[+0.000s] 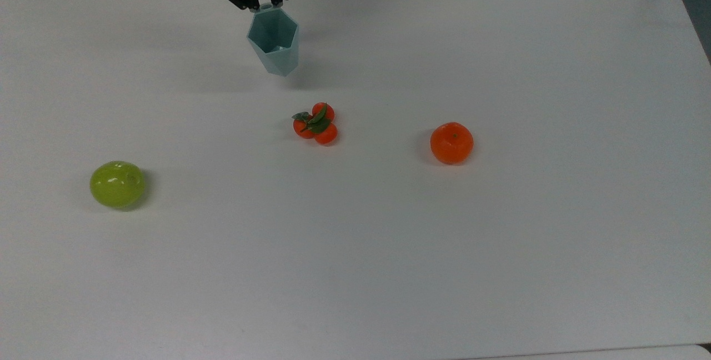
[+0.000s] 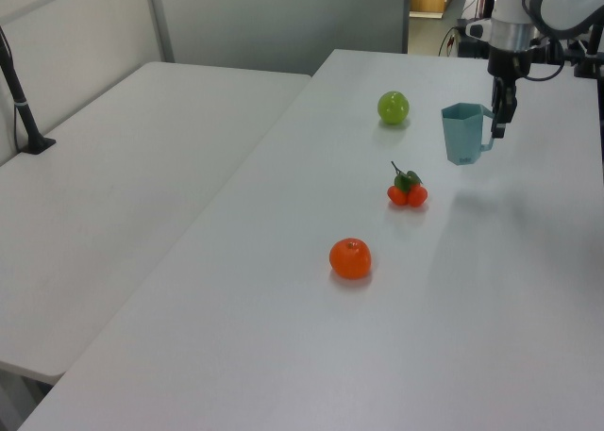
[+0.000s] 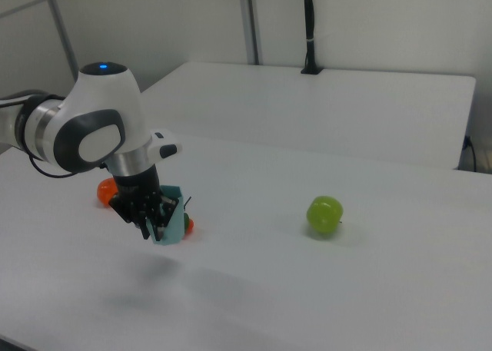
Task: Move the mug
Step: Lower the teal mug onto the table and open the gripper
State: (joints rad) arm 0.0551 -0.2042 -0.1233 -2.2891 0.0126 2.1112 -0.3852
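Gripper [image 1: 265,5] clamped on mug [image 1: 273,43] handle, mug upright, hanging above table [image 1: 500,238], no contact.

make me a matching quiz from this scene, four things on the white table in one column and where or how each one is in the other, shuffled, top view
Column one
1. pale teal faceted mug
2. glossy green apple
3. round orange mandarin
4. cluster of small red-orange fruits with green leaves

Column two
A. farthest toward the top view's right
B. held by its handle in the tool
C. between the apple and the mandarin, near the table's middle
D. farthest toward the top view's left

Pairs: 1-B, 2-D, 3-A, 4-C
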